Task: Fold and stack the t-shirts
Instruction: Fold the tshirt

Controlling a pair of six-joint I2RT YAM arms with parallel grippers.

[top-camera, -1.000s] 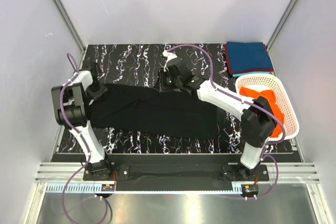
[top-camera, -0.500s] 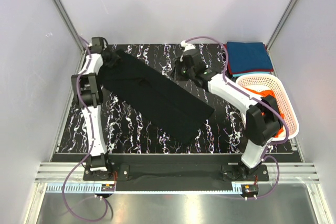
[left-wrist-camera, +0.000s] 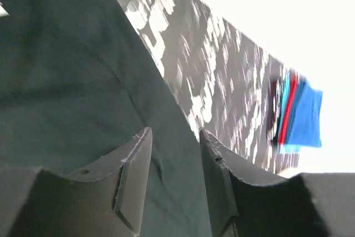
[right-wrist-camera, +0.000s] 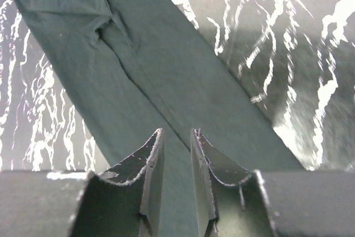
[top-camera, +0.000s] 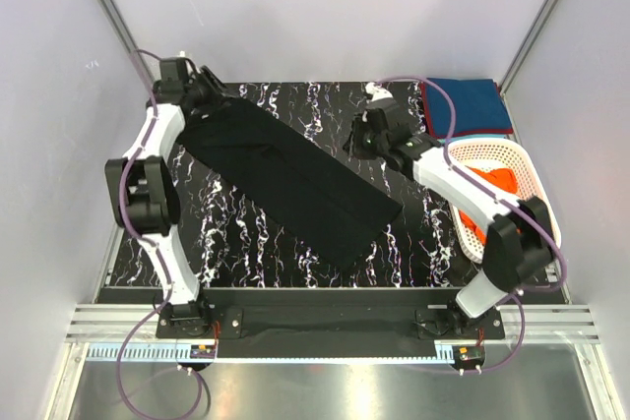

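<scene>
Diagonally across the black, white-veined marble-pattern table lies the black soft-fabric t-shirt, folded into a long narrow strip. It runs from the far left corner down toward the middle right and lies flat on the surface.

The left fingers hang over the strip's far left end, at the back corner of the table. In the left wrist view these fingers stand apart, with only the black cloth and its edge showing through the gap below; nothing is pinched between them.

The right fingers hover over bare table just beyond the strip's far long edge, near the middle. In the right wrist view they are a little apart, a narrow slot between them, empty. The folded shirt lies well below them, with a seam and a few creases running along its length.

At the back right corner rests a folded teal-blue fabric t-shirt, lying on top of a dark red one whose edge peeks out on the left side. Just in front of that pile sits a white plastic lattice basket holding a crumpled bright orange t-shirt.
</scene>
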